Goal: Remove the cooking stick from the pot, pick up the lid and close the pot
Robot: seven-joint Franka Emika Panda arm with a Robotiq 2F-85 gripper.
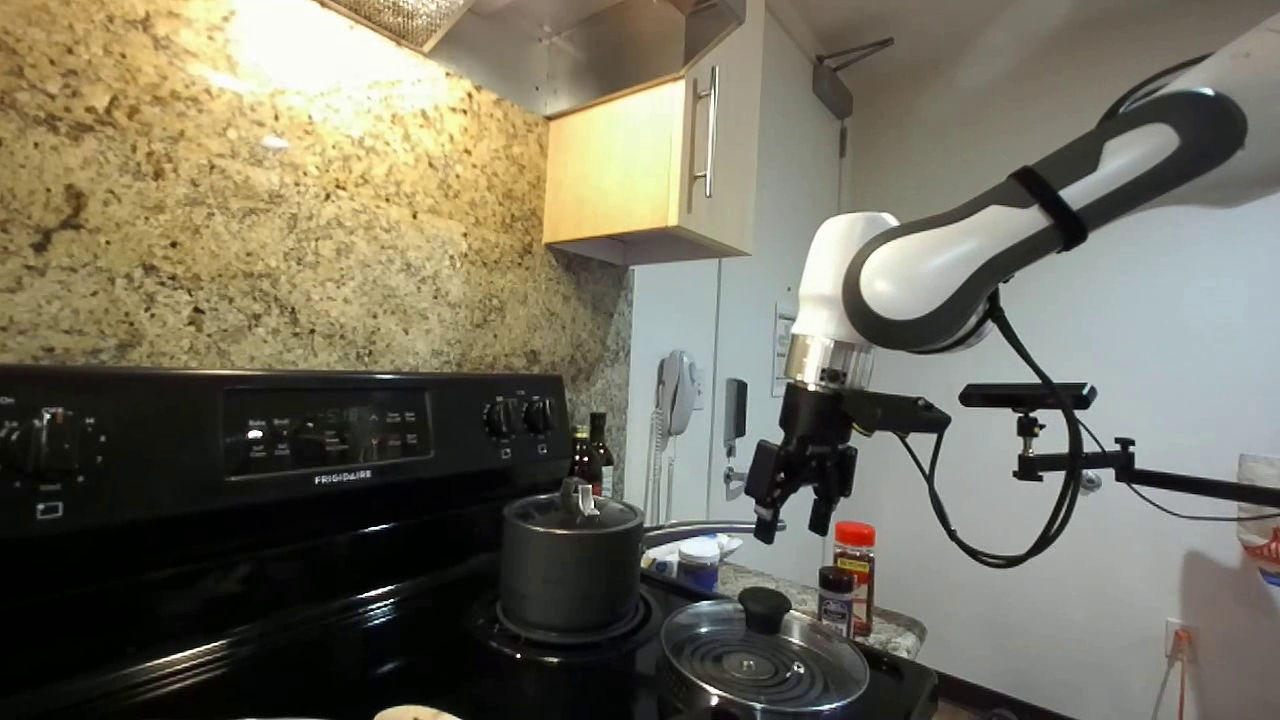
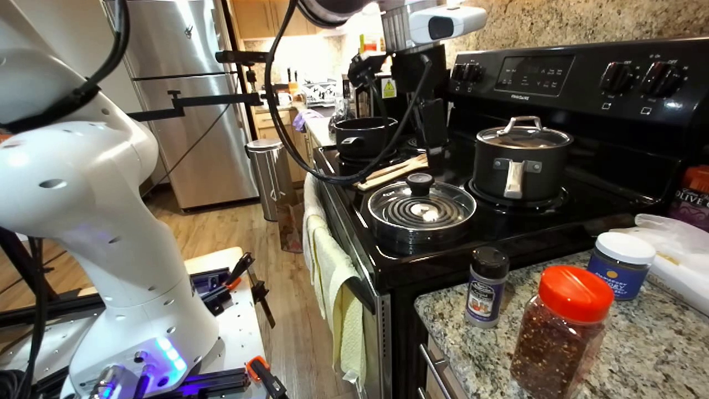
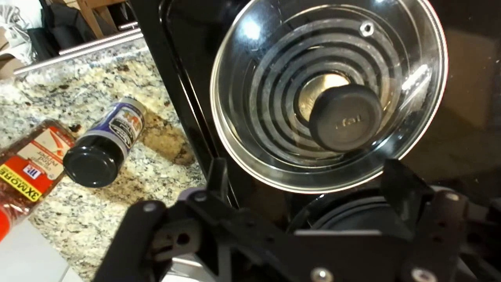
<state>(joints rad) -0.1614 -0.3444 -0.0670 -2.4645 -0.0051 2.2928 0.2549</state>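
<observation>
End effector (image 1: pixel 793 524) hangs wide and empty near and above the glass lid (image 1: pixel 765 655), knob (image 3: pixel 346 118) up likely for grasping, cooking stick (image 2: pixel 390 175) lying on the stovetop (image 2: pixel 509 235), presumably so it can't obstruct the dark pot (image 1: pixel 570 570), lidded behind.

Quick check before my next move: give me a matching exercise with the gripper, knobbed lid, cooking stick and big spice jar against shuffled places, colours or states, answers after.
1. Gripper
2. Knobbed lid
3. Cooking stick
4. Big spice jar

A. Pale tan wood
B. Red-capped, on the granite counter
C. Open, holding nothing
D. Clear glass with a shiny rim

Pairs: 1-C; 2-D; 3-A; 4-B.
</observation>
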